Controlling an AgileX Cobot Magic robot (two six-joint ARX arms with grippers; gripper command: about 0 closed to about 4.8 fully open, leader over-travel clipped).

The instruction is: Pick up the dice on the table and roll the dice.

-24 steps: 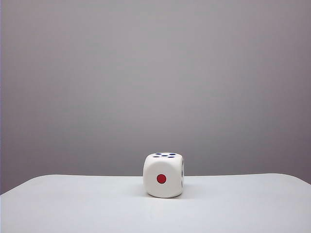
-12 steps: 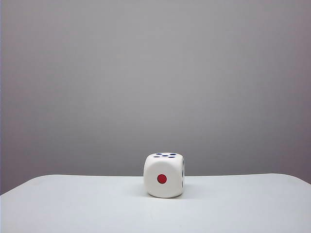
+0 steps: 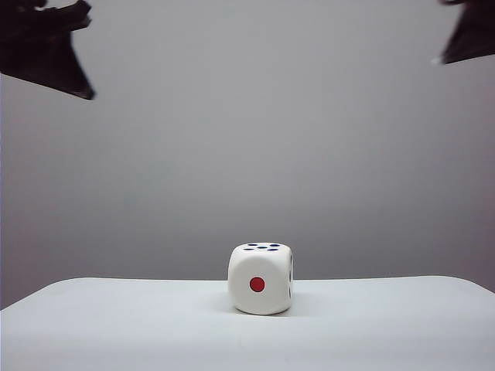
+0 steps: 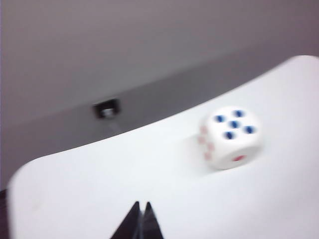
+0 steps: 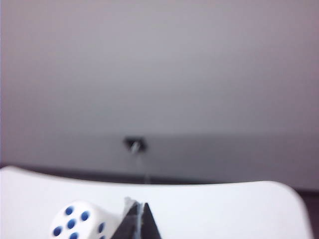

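The dice (image 3: 261,279) is a large white cube that rests on the white table (image 3: 116,332) near its far edge, red one-pip face toward the exterior camera and dark blue five-pip face on top. It also shows in the left wrist view (image 4: 232,137) and the right wrist view (image 5: 75,225). My left gripper (image 4: 141,204) is shut, empty, and hangs above the table well short of the dice. My right gripper (image 5: 139,205) is shut too, its tips high above the table, well clear of the dice. In the exterior view, dark parts of the left arm (image 3: 46,46) and right arm (image 3: 470,35) show high in the corners.
A plain grey wall stands behind the table. A small black fitting (image 4: 107,108) sits low on that wall and also shows in the right wrist view (image 5: 134,144). The table's rounded corners (image 3: 472,284) lie on both sides.
Both arms have come into the top corners of the exterior view, where none showed before. The dice has not moved.
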